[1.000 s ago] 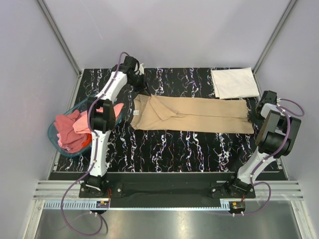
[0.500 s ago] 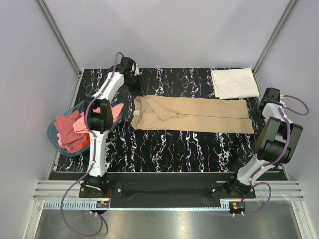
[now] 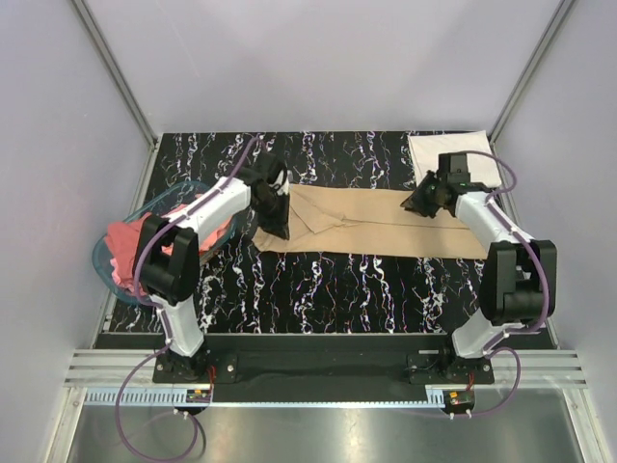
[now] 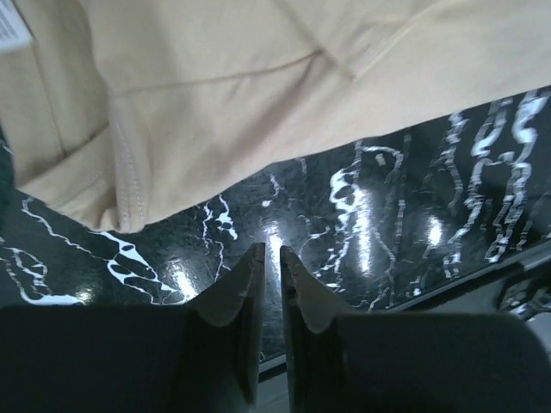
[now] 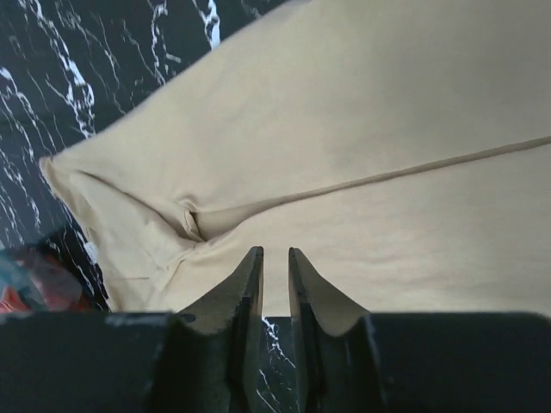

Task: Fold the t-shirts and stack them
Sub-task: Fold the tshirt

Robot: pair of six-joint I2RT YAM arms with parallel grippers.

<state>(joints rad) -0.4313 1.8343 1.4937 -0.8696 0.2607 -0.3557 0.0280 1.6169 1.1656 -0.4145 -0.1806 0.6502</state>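
Left gripper point(image 4: 267, 251): fingers nearly together with a thin slit between them, nothing in it. It hangs over the tan t-shirt point(image 4: 215, 77), just inside its near edge at the collar end. A stitched sleeve hem lies closest, and the white neck label point(image 4: 12, 30) shows at the frame corner.

Right gripper point(image 5: 269, 251): narrowly parted, cloth visible through the gap, none pinched. It is above the tan t-shirt's far half, right of its middle, near a long fold ridge.

The tan t-shirt lies flat as a long band, sleeves folded in. The white t-shirt point(image 3: 424, 152), folded, sits just beyond its far right corner, partly under the right arm. The pink t-shirts point(image 3: 130, 253) are heaped in a blue basket point(image 3: 100, 255) left of its collar end.
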